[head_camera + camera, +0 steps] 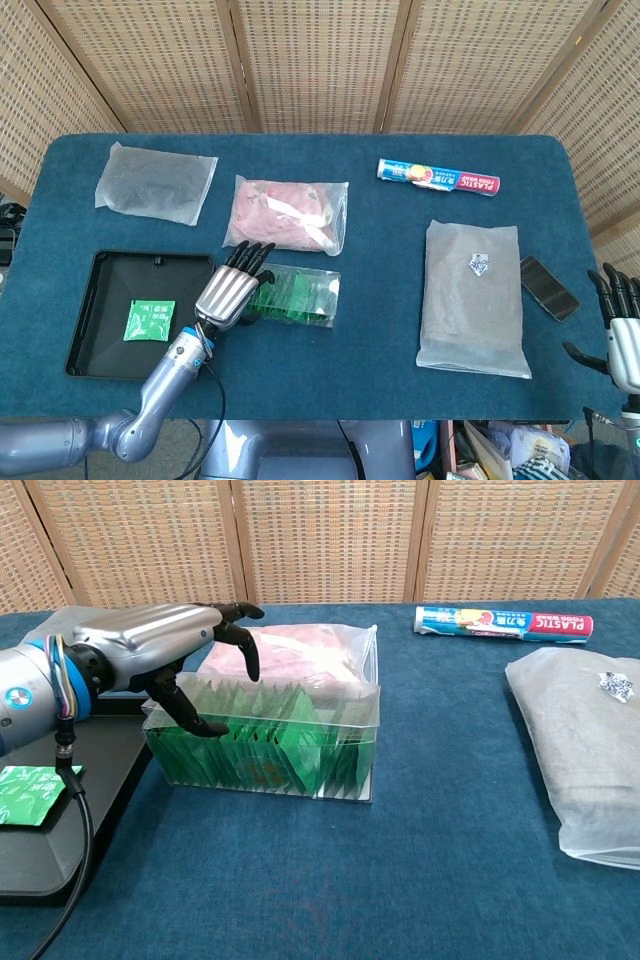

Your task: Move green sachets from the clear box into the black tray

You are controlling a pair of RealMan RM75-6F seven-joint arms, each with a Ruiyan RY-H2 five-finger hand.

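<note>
A clear box [300, 297] [300, 752] holds a row of several green sachets [270, 745]. My left hand [231, 288] [170, 648] hovers over the box's left end, fingers apart and curved down, the thumb over the box's front rim; nothing is gripped. The black tray [100, 300] [60, 830] lies left of the box with one green sachet [149, 320] [32, 793] in it. My right hand [622, 335] shows at the right edge of the head view, fingers spread, holding nothing.
A pink-filled bag [288, 213] lies just behind the box. A dark-filled bag [156, 183] sits at the back left, a plastic-wrap roll [438, 177] at the back right, a grey bag [472, 296] and a phone [548, 287] on the right.
</note>
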